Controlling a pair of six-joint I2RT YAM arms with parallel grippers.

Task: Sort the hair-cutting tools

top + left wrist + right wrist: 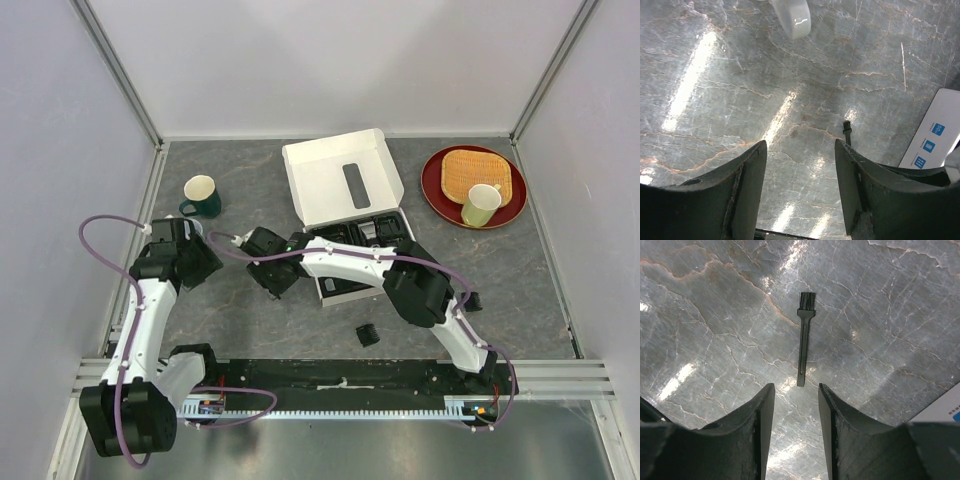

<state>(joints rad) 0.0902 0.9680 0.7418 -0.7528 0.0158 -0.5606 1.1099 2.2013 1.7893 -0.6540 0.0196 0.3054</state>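
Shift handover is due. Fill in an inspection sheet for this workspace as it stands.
Surface: dark marbled table, glare streaks.
Job's things: thin brush lying flat just ahead of the right jaws; one comb guard loose near the table's near edge.
Clutter: green mug; open white box; red plate carrying a woven mat and pale cup.
Grippers: left gripper and right gripper both with jaws open, holding nothing.
Cables: purple cables looped along both arms.
Surroundings: pale walls, metal frame posts.
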